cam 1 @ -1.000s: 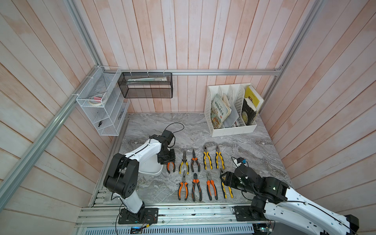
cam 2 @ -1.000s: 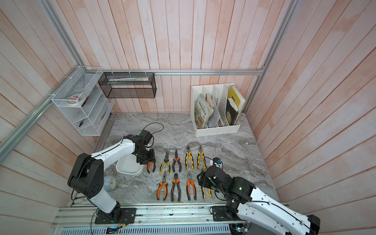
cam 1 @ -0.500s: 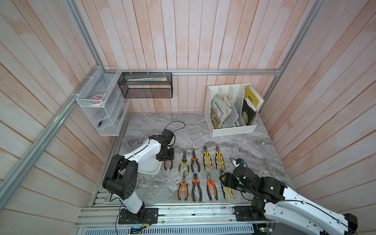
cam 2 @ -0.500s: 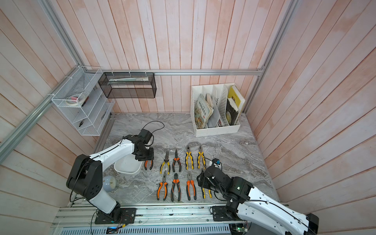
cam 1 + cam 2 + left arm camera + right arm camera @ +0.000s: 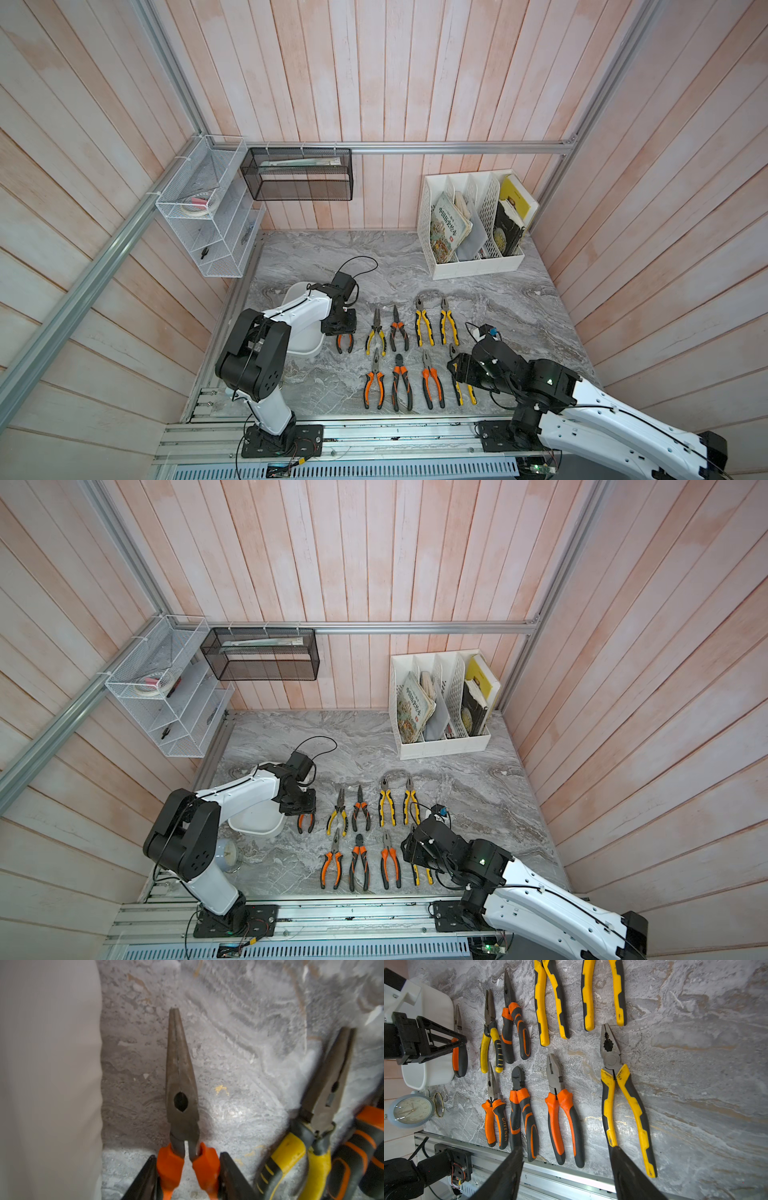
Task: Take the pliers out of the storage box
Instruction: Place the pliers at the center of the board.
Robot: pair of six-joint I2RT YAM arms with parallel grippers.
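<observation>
Orange-handled pliers [image 5: 181, 1088] sit clamped in the left fingers [image 5: 233, 1176], outside the storage box [image 5: 49, 1064] just beside them; eight more pliers [image 5: 555, 1082] lie on the surface [image 5: 695, 1084] by the spread, empty right fingers [image 5: 508, 1172], so only set-down looks left.

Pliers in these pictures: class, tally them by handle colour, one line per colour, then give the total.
Orange-and-black pliers: 5
Yellow-and-black pliers: 4
Total: 9
</observation>
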